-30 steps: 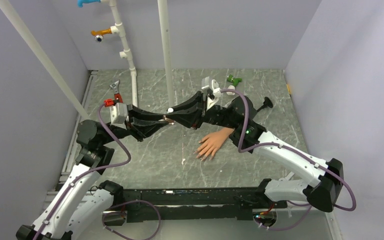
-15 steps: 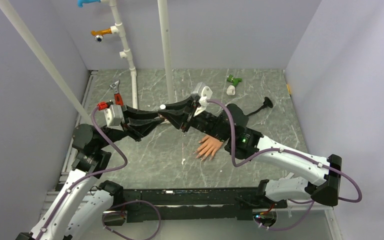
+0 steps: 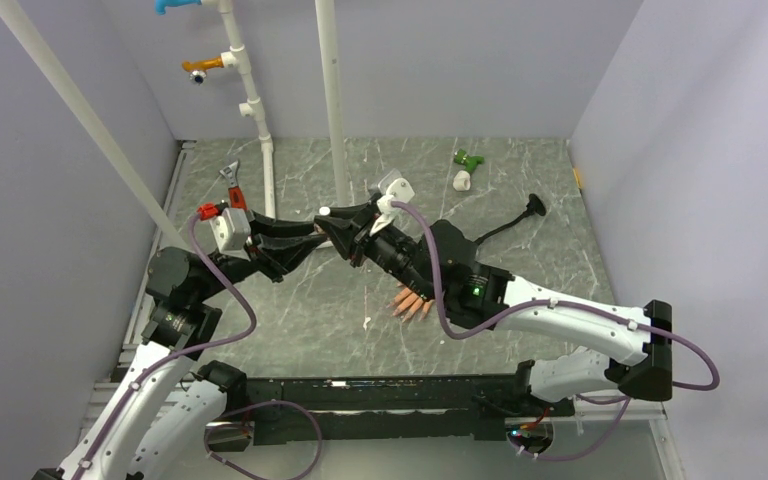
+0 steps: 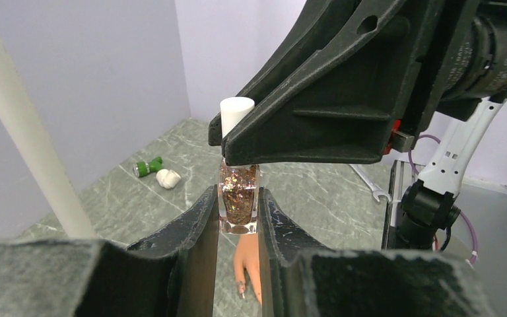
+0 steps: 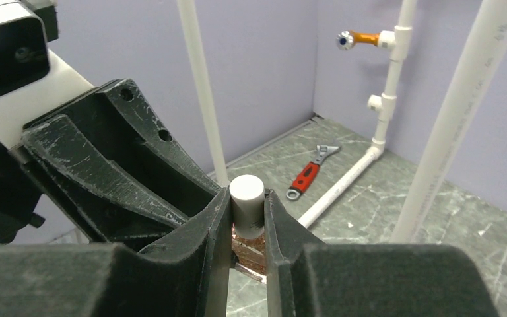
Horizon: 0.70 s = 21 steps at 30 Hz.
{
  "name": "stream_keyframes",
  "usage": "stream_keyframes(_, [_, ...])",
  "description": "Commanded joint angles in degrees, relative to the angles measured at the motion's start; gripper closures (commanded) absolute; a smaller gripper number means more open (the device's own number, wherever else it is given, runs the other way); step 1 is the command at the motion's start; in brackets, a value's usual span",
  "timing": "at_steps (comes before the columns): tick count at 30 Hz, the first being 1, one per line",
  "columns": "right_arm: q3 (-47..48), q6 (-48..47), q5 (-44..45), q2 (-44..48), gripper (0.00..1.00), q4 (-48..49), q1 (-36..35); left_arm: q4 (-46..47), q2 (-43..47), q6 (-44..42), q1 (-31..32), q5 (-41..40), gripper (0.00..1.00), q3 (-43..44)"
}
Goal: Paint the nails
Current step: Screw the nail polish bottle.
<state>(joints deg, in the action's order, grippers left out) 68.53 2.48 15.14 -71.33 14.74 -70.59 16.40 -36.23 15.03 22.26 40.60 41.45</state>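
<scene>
My left gripper is shut on a small clear bottle of copper glitter polish, held above the table. My right gripper is shut on the bottle's white cap, which sits on the bottle. In the top view the two grippers meet at the cap left of centre. The peach mannequin hand lies flat on the table under my right arm; only its fingers show there. In the left wrist view part of the hand shows below the bottle, with glitter on a fingertip nail.
A red-handled wrench lies at the back left by white pipes. A green bottle and a small white rounded thing lie at the back. A black brush-like tool lies at the right.
Both grippers, joined at the bottle, have moved left and a little back. My right arm has swung over the mannequin hand and now covers all but its fingers.
</scene>
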Motion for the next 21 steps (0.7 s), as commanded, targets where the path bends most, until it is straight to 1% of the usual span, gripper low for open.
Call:
stream_keyframes(1, [3.2, 2.9, 4.9, -2.7, 1.00, -8.0, -3.4, 3.9, 0.1, -2.0, -0.2, -6.4, 1.00, 0.8])
stream_keyframes(9, [5.0, 4.9, 8.1, -3.5, 1.00, -9.1, -4.8, 3.9, -0.1, -2.1, -0.3, -6.7, 1.00, 0.6])
stream_keyframes(10, [5.0, 4.8, 8.1, -3.3, 0.95, -8.9, -5.0, 3.9, -0.2, -2.1, -0.2, -6.7, 1.00, 0.7])
stream_keyframes(11, [4.7, 4.5, 8.3, -3.0, 0.83, -8.5, -5.2, 3.9, -0.2, -2.1, -0.2, -6.7, 1.00, 0.6])
stream_keyframes(13, [3.8, 4.5, 8.3, -2.1, 0.53, -7.2, -5.4, 3.8, -0.1, -2.1, -0.2, -6.9, 1.00, 0.6])
stream_keyframes(14, [3.4, 4.4, 8.1, -1.5, 0.42, -6.7, -5.4, 3.8, 0.0, -2.1, -0.2, -7.0, 1.00, 0.5])
stream_keyframes(15, [2.9, 4.4, 7.8, -1.0, 0.34, -6.1, -5.4, 3.8, 0.0, -2.1, -0.3, -7.1, 1.00, 0.6])
stream_keyframes(16, [2.4, 4.4, 7.7, -0.3, 0.28, -5.6, -5.4, 3.9, 0.1, -2.0, -0.2, -7.0, 1.00, 0.5])
stream_keyframes(18, [1.2, 4.3, 8.0, 0.9, 0.20, -4.5, -5.4, 4.0, 0.2, -2.0, -0.2, -7.1, 1.00, 0.5])
stream_keyframes(21, [-0.3, 3.3, 8.2, 2.6, 0.15, -3.6, -5.4, 3.9, 0.2, -2.0, -0.2, -6.8, 1.00, 0.5])
